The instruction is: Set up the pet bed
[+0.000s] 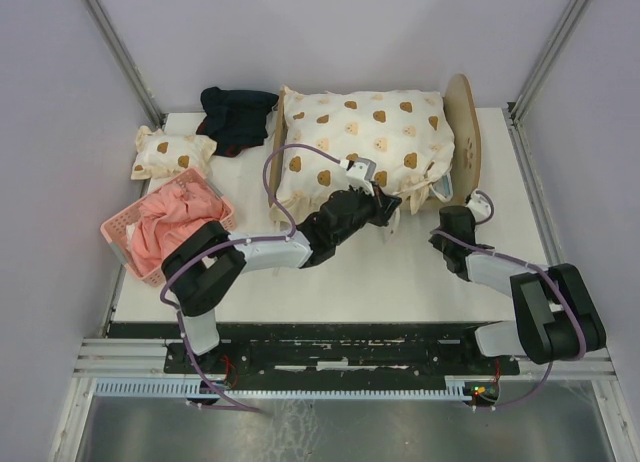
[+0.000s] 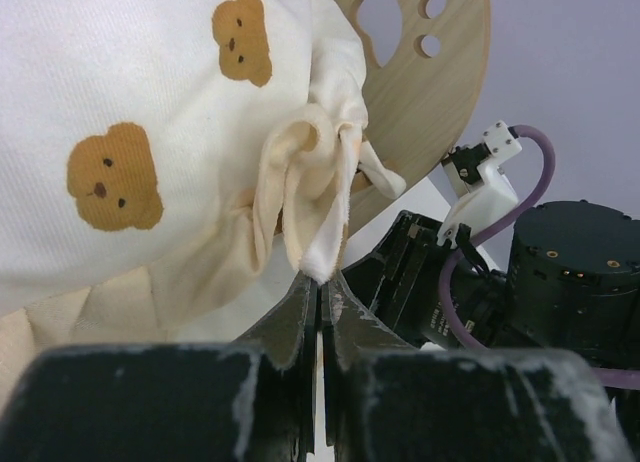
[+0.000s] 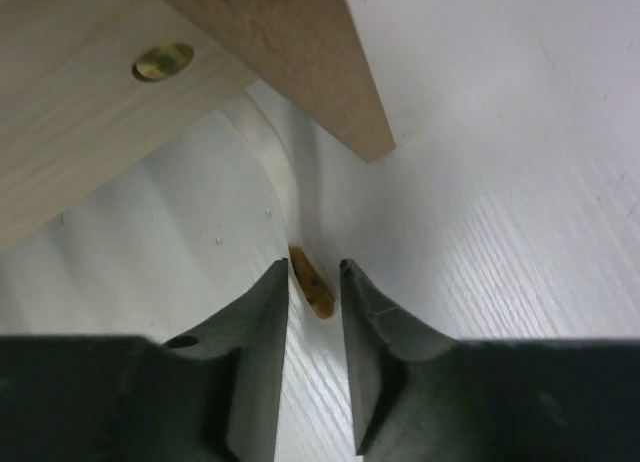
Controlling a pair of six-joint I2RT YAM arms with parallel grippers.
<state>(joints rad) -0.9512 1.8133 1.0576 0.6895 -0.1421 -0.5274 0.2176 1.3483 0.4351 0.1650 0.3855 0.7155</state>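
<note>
Starting at the left, a pink basket point(image 1: 113, 233) and a pillow point(image 1: 172, 154) lie on the desk point(image 1: 400, 277). The left end effector point(image 2: 322, 280) pinches tight a cloth tie at a corner of the quilt point(image 2: 150, 92). The quilt drapes the pet bed point(image 1: 463, 132), standing right of centre at the back. The right end effector point(image 3: 315, 282) straddles a cloth tie point(image 3: 312, 280) beside the bed's frame, and does not grip it yet. Tying the quilt to the frame seems the step in hand; next, grip the other tie's end.
</note>
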